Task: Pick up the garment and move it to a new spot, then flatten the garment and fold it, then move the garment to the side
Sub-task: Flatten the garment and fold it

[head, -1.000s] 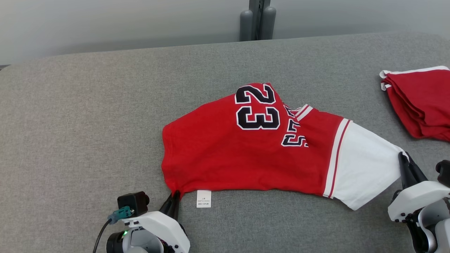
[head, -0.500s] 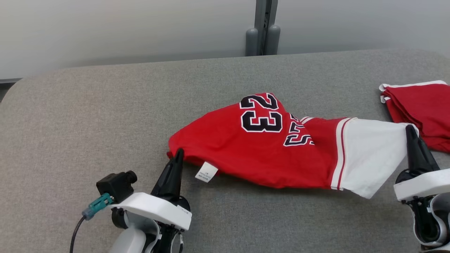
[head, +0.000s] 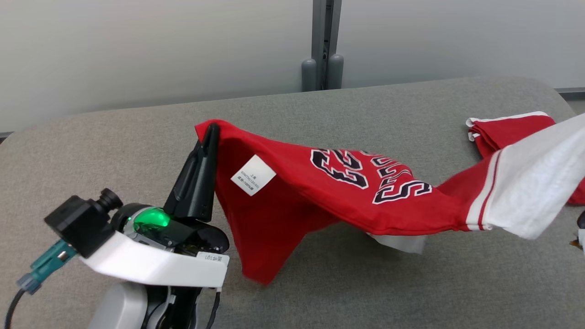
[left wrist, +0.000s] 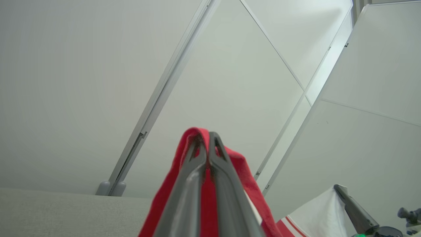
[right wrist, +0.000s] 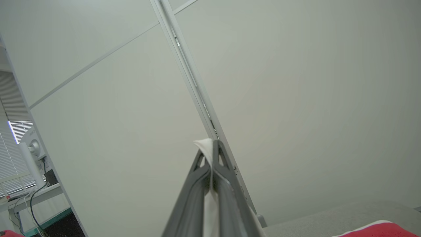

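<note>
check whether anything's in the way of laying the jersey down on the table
Only at the right: a folded red garment lies on the table behind the white sleeve of the jersey. Nothing visible blocks the middle or left.

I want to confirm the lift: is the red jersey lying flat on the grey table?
No, the left gripper's fingers hold one corner of the red jersey up above the grey table.
</note>
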You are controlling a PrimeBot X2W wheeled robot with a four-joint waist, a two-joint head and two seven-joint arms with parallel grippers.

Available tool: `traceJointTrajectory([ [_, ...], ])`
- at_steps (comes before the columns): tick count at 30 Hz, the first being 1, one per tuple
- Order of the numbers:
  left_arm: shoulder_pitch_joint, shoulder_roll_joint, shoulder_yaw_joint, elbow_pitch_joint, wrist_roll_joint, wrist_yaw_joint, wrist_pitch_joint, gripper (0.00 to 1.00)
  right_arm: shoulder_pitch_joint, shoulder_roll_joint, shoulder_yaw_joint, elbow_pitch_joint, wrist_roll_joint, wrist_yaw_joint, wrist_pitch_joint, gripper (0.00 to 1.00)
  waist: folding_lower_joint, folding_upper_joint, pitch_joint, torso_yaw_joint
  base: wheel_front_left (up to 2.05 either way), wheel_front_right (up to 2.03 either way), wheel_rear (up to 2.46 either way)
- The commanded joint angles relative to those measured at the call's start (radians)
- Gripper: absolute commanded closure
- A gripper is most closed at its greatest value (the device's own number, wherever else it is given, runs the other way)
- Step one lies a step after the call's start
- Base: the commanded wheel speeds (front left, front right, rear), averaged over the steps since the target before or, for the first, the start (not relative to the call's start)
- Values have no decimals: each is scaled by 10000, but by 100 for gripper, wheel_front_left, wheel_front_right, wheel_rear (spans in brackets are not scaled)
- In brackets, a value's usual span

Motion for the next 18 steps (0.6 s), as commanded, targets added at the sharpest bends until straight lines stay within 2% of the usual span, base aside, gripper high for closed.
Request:
traceJointTrajectory([
  [1, -34, 108, 68, -259, 27, 67, 71, 100, 82, 42, -72, -243, 95, 4, 91, 100, 0, 0, -20, -80, 0, 0, 0],
  [5, -309, 384, 95, -1432, 35, 298, 633, 100, 85, 164, -343, -1274, 2, 4, 412, 100, 0, 0, 110, -227, 0, 0, 0],
  [9, -929, 720, 144, -1781, -36, 334, 1327, 100, -353, 279, -443, -1397, -122, 4, 788, 100, 0, 0, 491, -294, 0, 0, 0],
  [13, -2193, 1033, 400, -1027, -173, 267, 1947, 100, -1478, 314, -187, -744, -245, 4, 1089, 100, 0, 0, 1156, -353, 0, 0, 0],
  [18, -5166, 1532, 669, 816, 147, 54, 2730, 100, -4305, 242, 405, 759, -629, 4, 1316, 100, 0, 0, 2172, -479, 0, 0, 0],
])
